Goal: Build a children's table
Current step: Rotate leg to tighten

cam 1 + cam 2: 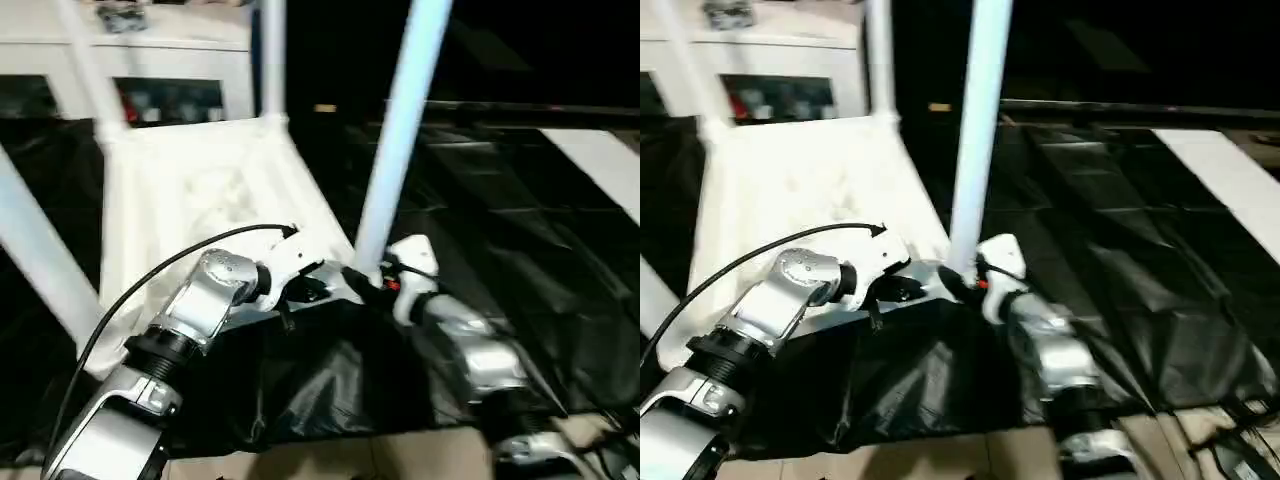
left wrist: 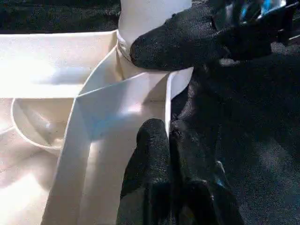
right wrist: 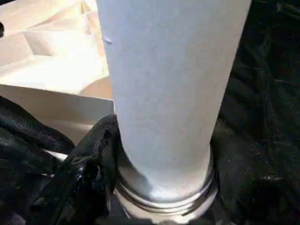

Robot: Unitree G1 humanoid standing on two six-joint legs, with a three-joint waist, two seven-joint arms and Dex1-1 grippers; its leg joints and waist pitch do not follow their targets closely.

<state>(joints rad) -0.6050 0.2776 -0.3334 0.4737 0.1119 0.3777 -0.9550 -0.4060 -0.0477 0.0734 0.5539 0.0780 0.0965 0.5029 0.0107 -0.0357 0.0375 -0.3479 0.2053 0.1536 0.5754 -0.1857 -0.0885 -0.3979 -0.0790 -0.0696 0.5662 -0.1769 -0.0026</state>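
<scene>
Four white legs (image 1: 400, 130) stand up from the upturned tabletop (image 1: 215, 195) at centre left, on black sheeting (image 1: 520, 220). Centre frame, the right gripper (image 2: 187, 42) clasps the nearest leg's base; beside it, the left gripper (image 2: 169, 154) pinches the tabletop's rim.

Crinkled black sheeting (image 1: 470, 200) covers the surface; the upturned white tabletop (image 1: 210, 200) lies directly on it.

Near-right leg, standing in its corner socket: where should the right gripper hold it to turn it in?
Low on the leg, just above its threaded base, from the robot's side, fingers wrapping the round tube. It stands upright in the tabletop corner, widest there.
</scene>
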